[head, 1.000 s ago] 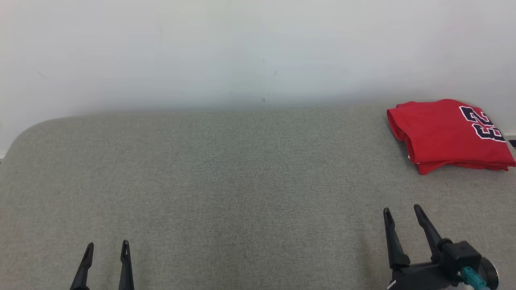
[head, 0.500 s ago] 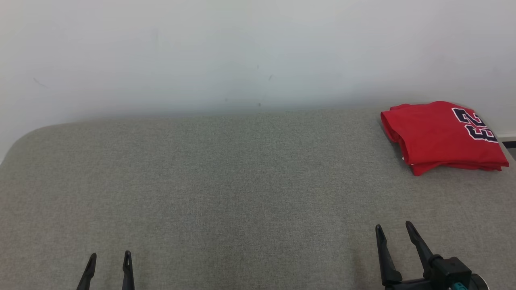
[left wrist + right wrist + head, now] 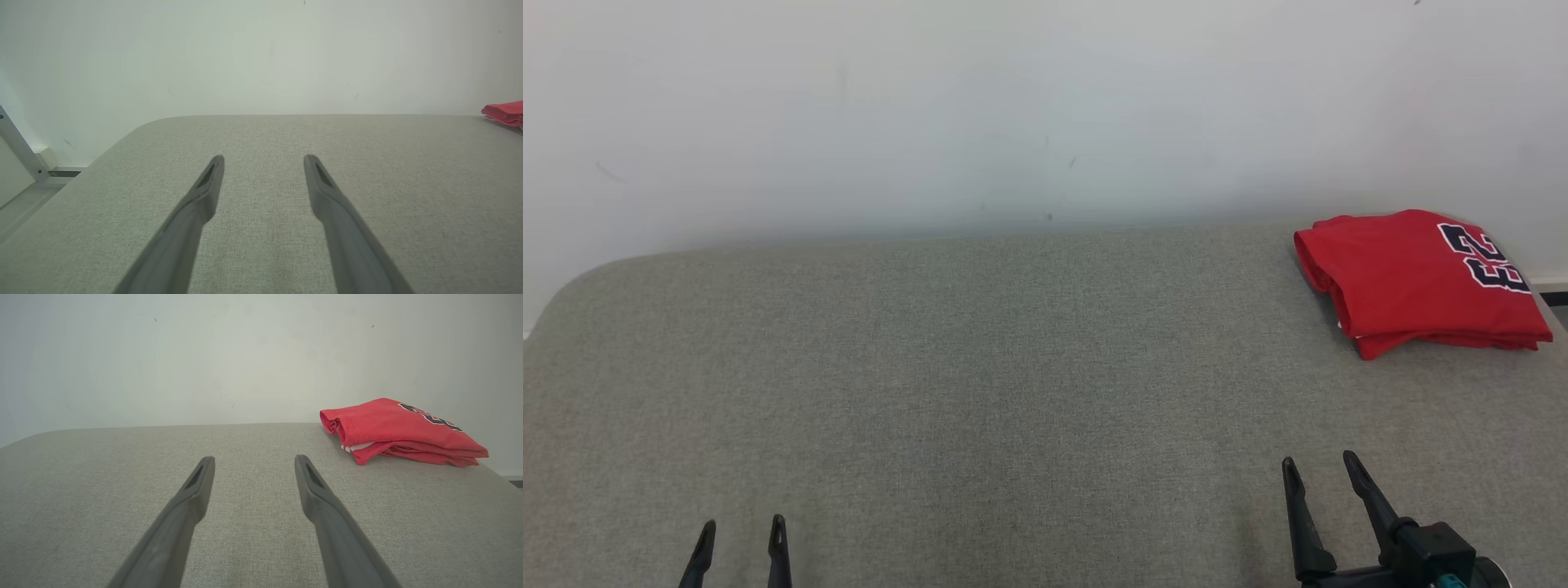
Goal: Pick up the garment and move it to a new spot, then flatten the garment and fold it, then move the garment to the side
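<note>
- At the lower left of the head view, the left tool (image 3: 742, 524) hangs just above the grey desk (image 3: 980, 367). Its 2 dark fingers are apart with nothing between them.
- The middle of the desk is bare fabric, running back to a pale wall (image 3: 1013, 106).
- At the lower right, the right tool (image 3: 1319, 460) also has its 2 fingers spread and empty. It is well apart from the cloth.
- At the far right corner of the desk lies the red garment (image 3: 1413, 278), folded into a compact stack. A dark number print faces up, and a thin white trim shows at the near edge. The stack's right side sits close to the desk's rim.
- Judging by that neat stack at the side, the fold and the move aside look done. The step in hand seems to be clearing the arms away.
- To do it well, draw both tools back toward the body, low and straight. Do not sweep the right one past the stack, since a brush on the loose lower layers could open the fold or nudge it off the rim.
- Check that no hem trails from the right fingers.
</note>
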